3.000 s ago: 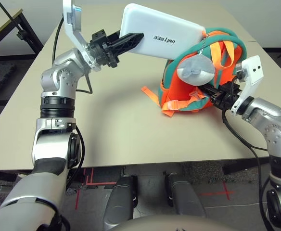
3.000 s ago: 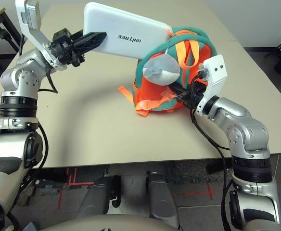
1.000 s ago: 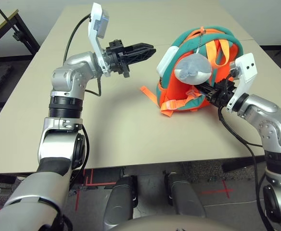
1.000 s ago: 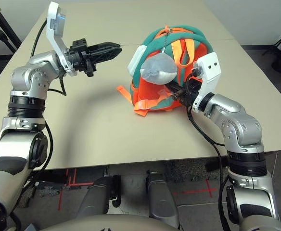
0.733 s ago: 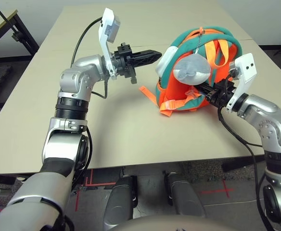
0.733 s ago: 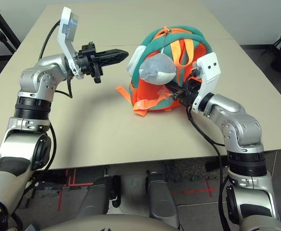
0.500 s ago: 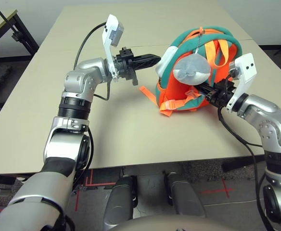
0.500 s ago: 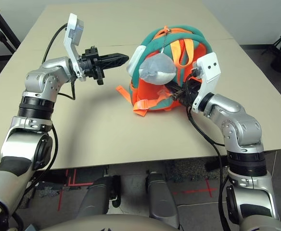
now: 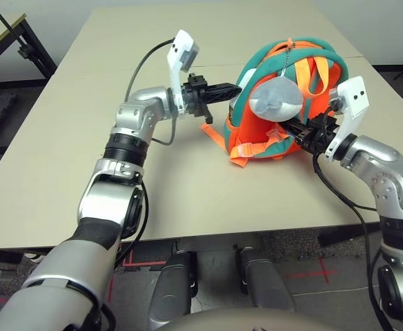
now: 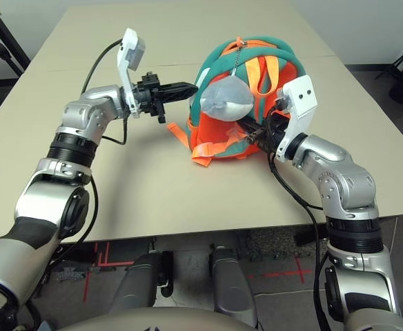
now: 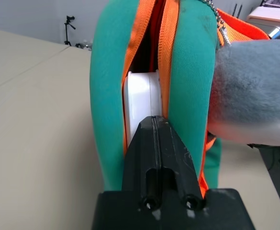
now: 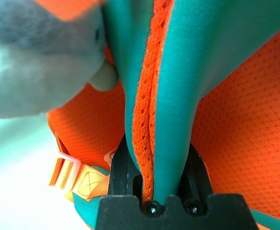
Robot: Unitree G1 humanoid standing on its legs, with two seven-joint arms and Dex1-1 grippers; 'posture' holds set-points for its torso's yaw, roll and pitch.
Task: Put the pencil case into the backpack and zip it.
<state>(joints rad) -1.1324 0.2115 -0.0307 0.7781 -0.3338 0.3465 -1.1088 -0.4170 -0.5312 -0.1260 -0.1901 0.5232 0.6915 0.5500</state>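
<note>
The orange backpack [image 9: 255,132] with teal trim stands on the table, its grey plush charm [image 9: 277,96] hanging in front. The white pencil case [image 11: 141,96] sits in the backpack's open slot between the teal edges, only its end showing. My left gripper [image 9: 236,89] is shut with nothing between its fingers, and its tip presses against that end of the case [image 11: 153,120]. My right gripper [image 9: 299,131] is on the backpack's right side, shut on a teal and orange padded strap [image 12: 171,96].
The beige table [image 9: 188,186] has free room in front of and to the left of the backpack. Loose orange strap ends [image 9: 215,134] lie on the table at the backpack's left foot. A dark stand [image 9: 22,41] is off the table at far left.
My left gripper has moved right to the backpack's opening and pushed the pencil case deeper, so less white shows. The right arm and backpack have stayed put.
</note>
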